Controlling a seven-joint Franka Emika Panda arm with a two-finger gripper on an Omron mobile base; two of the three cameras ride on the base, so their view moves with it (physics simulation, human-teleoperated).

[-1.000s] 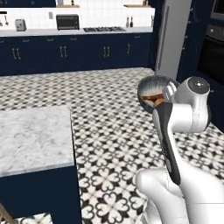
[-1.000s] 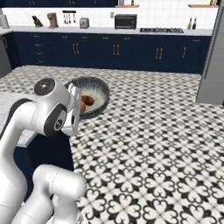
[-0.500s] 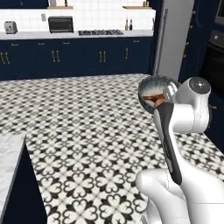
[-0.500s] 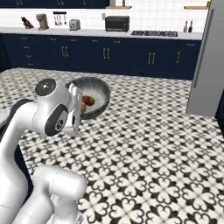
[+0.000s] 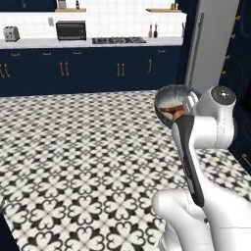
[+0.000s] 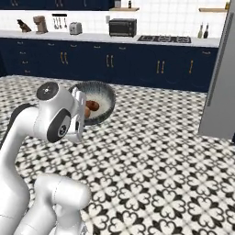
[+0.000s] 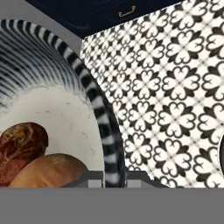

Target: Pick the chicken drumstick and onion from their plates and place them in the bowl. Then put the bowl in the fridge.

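The bowl (image 5: 172, 99) hangs in the air above the black-and-white patterned floor (image 5: 88, 162), carried at the end of the white arm (image 5: 208, 122), and everything else can be placed from it. The gripper (image 7: 114, 177) is closed tight on the bowl's rim, its two dark tips pinching the striped wall from either side at the near edge, as the hand view shows. Inside the bowl, against the pale inner bottom, lie the chicken drumstick (image 7: 19, 146) and the onion (image 7: 50, 170), touching each other, the onion closer to the pinched rim. In the right base view the bowl (image 6: 102, 98) tilts its mouth toward the camera, with brown food visible inside. Beyond the bowl, to its right in both base views, stands the fridge (image 5: 208, 44), tall and grey, its door shut. Farther behind the bowl run navy cabinets (image 5: 88, 68) under a counter bearing a microwave (image 5: 70, 30) and a toaster (image 5: 10, 33).
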